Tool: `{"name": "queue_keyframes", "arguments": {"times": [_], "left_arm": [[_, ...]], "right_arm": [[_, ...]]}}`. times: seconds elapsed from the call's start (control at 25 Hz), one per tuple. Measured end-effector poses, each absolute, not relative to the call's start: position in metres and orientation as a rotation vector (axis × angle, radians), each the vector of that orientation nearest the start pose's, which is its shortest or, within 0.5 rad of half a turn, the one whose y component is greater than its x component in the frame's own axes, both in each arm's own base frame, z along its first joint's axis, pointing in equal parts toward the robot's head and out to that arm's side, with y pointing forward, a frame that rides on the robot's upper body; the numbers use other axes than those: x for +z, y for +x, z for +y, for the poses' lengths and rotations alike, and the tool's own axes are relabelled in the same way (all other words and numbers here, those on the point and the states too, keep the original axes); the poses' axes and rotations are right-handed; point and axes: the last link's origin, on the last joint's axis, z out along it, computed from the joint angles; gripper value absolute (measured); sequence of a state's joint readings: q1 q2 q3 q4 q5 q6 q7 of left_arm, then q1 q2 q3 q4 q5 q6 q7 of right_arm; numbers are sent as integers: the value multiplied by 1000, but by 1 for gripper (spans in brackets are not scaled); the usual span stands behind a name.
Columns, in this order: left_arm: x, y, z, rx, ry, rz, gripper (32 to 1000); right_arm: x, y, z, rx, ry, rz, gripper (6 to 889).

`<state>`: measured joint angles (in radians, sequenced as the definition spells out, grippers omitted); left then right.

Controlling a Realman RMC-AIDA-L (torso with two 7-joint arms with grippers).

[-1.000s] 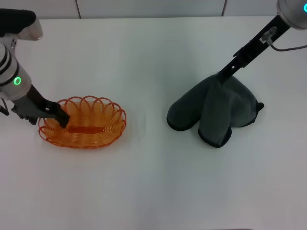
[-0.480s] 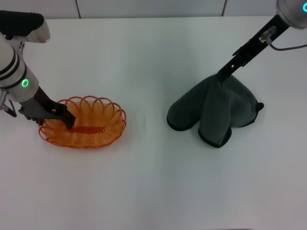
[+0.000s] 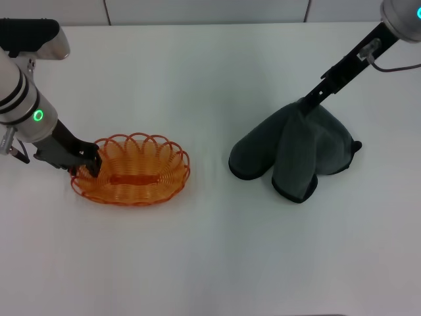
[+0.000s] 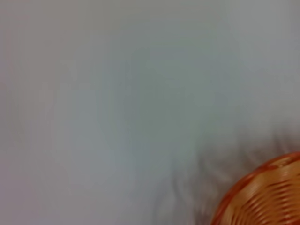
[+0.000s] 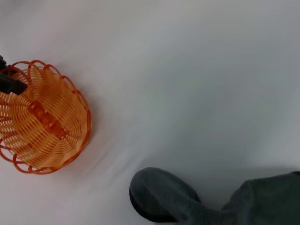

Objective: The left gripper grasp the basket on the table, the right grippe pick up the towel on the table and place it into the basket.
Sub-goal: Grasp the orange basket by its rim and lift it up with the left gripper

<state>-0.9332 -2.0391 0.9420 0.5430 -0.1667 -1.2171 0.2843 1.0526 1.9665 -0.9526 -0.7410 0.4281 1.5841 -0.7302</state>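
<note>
1. White table (image 3: pixel 210 250) fills the head view; grey wall strip along the top edge; nothing else on the surface but the two task items.
2. Left gripper (image 3: pixel 87 164) sits at centre-left of the frame, on the left end of the basket (image 3: pixel 131 179); fingers are still closing on the scalloped rim there, so I read it as not yet gripping the wire, though the contact itself is small in frame.
3. Basket lies flat on the table, lower-left of centre; long axis runs left-right across the frame; open side up, nothing in it; left wrist view shows only a corner of its weave at lower right.
4. Right grippe (image 3: pixel 306 103) comes down from the upper right; tip is above the towel (image 3: pixel 296 153); the fingers are open and not yet holding the cloth.
5. Towel sits right of centre, lower lobes resting on the table, well apart from the basket; bare table between them.
6. Key relation: basket lies to the left of the towel and slightly lower in frame; the carry runs roughly along the basket's long axis; right arm waits with its gripper open, left arm is at work on the basket.
7. Risk, my call: towel is bulkier than the basket; expect overhang on the rim.
</note>
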Motion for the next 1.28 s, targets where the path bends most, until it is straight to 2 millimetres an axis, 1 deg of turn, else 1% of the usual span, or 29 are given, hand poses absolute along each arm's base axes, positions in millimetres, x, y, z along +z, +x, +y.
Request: {"name": "queue_keyframes", "arguments": {"times": [0.2, 0.36, 0.52, 0.76, 1.28], "left_arm": [[-12, -264, 408, 560, -2020, -1585, 404], [-11, -263, 409, 559, -2022, -1582, 252], [-11, -263, 409, 557, -2025, -1580, 157], [-11, -263, 409, 555, -2028, -1577, 131], [-11, -262, 409, 557, -2035, -1575, 128]], "right_arm": [[27, 162, 426, -516, -2632, 1104, 845], [27, 163, 426, -516, -2632, 1106, 845], [27, 163, 426, -516, -2632, 1106, 845], [27, 163, 426, -516, -2632, 1106, 845], [27, 163, 426, -516, -2630, 1107, 845]]}}
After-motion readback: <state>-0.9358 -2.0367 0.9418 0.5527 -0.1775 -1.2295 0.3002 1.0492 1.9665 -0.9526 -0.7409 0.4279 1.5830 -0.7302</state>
